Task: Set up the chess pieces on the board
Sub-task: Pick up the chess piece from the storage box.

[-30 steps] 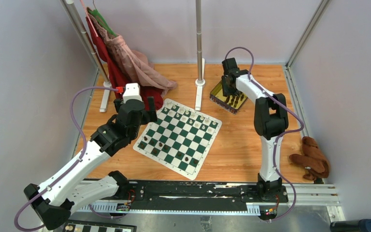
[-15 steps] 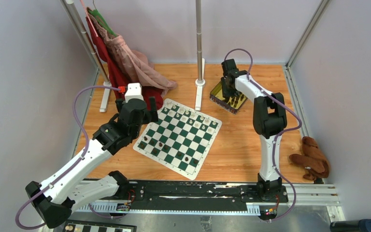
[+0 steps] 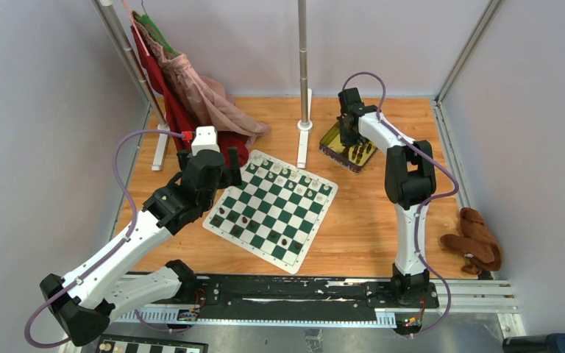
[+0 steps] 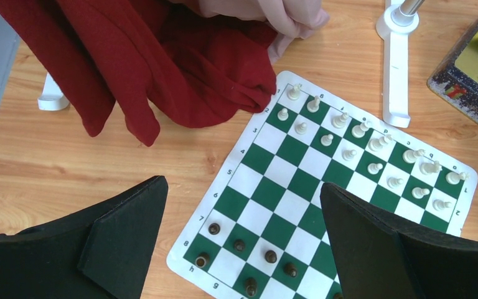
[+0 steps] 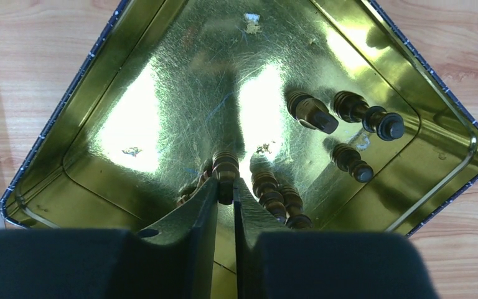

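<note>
**Spotter:** Where are you working right now?

**Operator:** I'm holding the right jaws down inside the gold tin point(image 5: 162, 93) at the far right of the bench point(image 3: 360, 220). They're pinching one dark piece point(image 5: 225, 169) up near its head. The left jaws are hanging wide open, holding nothing, over the near-left edge of the board point(image 4: 267, 193).

**Spotter:** How is the board looking?

**Operator:** The white pieces point(image 4: 348, 134) are standing in two rows along the far side. A few dark pieces point(image 4: 239, 245) are sitting on the near rows, with gaps between them. The remaining dark ones point(image 5: 348, 161) are waiting in the tin.

**Spotter:** What's worrying you?

**Operator:** Mostly the grip. I'm holding the piece high and narrow, so I'm expecting it could swing or slip out on the lift. Two neighbours point(image 5: 272, 193) are standing just beside the jaws, and a tilted pull could drag or topple them. The tin's wall is another snag point if I'm travelling out too low.

**Spotter:** And over the board?

**Operator:** The left arm is occupying the dark side, so I'm risking a clash if both arms are reaching in together. The red cloth point(image 4: 180, 68) is also touching the board's far-left corner, right by a white piece point(image 4: 294, 91).
</note>
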Action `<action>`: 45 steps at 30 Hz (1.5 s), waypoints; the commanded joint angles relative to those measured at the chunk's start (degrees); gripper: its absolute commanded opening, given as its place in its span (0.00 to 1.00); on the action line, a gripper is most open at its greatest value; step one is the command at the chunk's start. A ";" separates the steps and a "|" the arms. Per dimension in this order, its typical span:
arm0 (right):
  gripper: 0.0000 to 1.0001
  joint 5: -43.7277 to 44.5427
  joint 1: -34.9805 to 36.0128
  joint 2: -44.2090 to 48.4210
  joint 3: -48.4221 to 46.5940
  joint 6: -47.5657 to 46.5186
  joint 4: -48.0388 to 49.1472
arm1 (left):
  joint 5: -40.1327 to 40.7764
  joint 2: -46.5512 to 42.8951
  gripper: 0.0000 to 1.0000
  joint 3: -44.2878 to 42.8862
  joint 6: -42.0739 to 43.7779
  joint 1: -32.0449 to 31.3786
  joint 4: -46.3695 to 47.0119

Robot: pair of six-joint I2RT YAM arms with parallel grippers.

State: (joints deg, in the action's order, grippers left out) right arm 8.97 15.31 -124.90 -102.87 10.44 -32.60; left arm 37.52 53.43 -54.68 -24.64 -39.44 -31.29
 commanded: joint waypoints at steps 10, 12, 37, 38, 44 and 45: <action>0.00 -0.76 -0.56 0.70 -3.18 -1.60 -1.92 | 0.29 0.05 1.00 -0.98 0.58 0.42 2.37; 0.00 -0.35 -0.46 1.24 -3.45 -1.98 -1.92 | 0.23 -0.19 1.00 -0.83 0.56 0.42 2.45; 0.00 1.86 1.36 5.24 -1.04 -6.12 3.21 | 0.50 -3.35 1.00 1.11 0.03 0.42 0.78; 0.00 1.88 1.41 5.65 -0.95 -6.14 3.26 | 0.44 -3.36 1.00 1.14 -0.04 0.42 0.71; 0.00 2.21 2.58 9.89 0.60 -6.48 2.97 | -1.39 -2.71 1.00 1.41 -0.10 0.42 0.99; 0.00 2.27 2.86 10.66 0.91 -6.50 2.59 | -2.37 -2.57 1.00 1.50 -0.04 0.42 1.11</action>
State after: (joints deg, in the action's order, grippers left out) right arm 9.72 16.49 -119.55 -103.09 4.89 -29.69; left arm 37.12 50.85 -53.60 -24.64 -39.44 -30.55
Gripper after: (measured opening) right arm 0.140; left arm 0.997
